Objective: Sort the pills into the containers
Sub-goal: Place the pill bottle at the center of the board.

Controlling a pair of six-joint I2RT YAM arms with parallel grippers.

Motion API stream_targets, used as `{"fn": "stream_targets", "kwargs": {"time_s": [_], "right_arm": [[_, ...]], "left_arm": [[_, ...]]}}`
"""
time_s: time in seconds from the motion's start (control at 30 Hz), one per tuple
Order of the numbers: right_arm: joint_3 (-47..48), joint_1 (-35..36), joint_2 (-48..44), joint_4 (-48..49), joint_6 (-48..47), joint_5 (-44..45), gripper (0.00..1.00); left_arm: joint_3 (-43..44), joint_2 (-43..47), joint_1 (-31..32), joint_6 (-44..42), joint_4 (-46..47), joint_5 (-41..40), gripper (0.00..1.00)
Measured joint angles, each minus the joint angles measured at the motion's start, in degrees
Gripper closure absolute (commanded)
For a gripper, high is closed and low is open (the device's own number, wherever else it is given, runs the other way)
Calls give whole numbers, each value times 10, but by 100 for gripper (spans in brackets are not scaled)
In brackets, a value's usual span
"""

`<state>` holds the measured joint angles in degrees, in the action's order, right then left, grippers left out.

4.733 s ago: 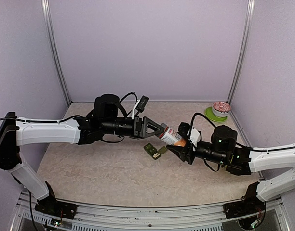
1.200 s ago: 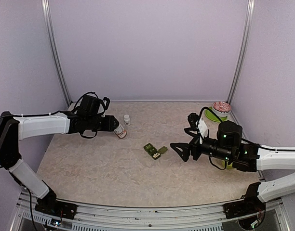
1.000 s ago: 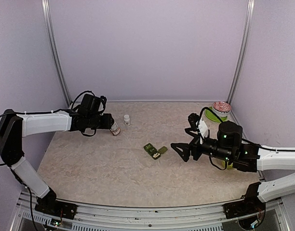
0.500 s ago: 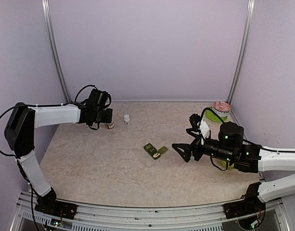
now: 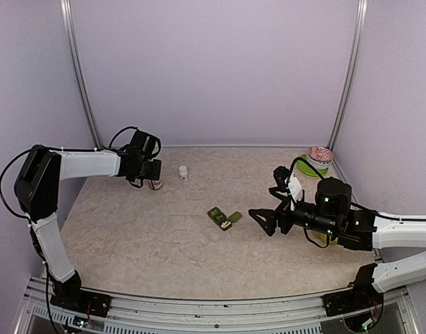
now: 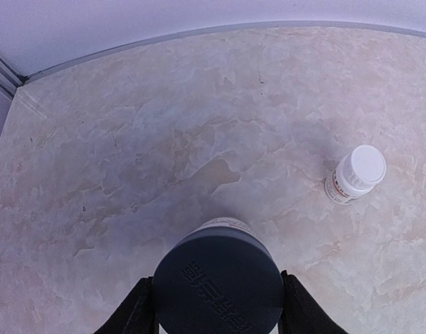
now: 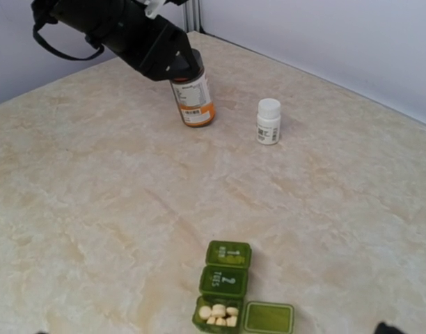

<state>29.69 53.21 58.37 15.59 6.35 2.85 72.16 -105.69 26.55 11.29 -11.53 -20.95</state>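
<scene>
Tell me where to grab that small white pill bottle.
Grip the small white bottle across its round body just below the cap, coming down from above. It stands upright and apart from the orange bottle, which leaves room on both sides.

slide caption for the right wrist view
Left hand holds the orange pill bottle beside a small white bottle; green pill organizer in foreground.

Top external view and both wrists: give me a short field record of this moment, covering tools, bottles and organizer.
left tool: shut on orange bottle, gripping its dark cap
orange bottle: upright, at the rear left
white bottle: capped, standing beside it, apart
right tool: open, empty
organizer: one compartment open with pills inside; two closed
</scene>
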Motion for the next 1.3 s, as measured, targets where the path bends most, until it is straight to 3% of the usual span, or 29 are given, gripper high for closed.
{"fn": "stream_targets", "kwargs": {"time_s": [0.4, 0.77, 0.97, 1.3], "right_arm": [[0, 0, 10, 0, 11, 0, 0], [0, 0, 21, 1, 23, -2, 0], [0, -2, 24, 1, 39, -4, 0], [-11, -39, 70, 32, 83, -68, 0]], "left_arm": [[9, -2, -5, 0, 0, 5, 40], [12, -2, -11, 0, 11, 10, 24], [12, 0, -11, 2, 13, 10, 2], [-9, 63, 3, 9, 37, 13, 1]]}}
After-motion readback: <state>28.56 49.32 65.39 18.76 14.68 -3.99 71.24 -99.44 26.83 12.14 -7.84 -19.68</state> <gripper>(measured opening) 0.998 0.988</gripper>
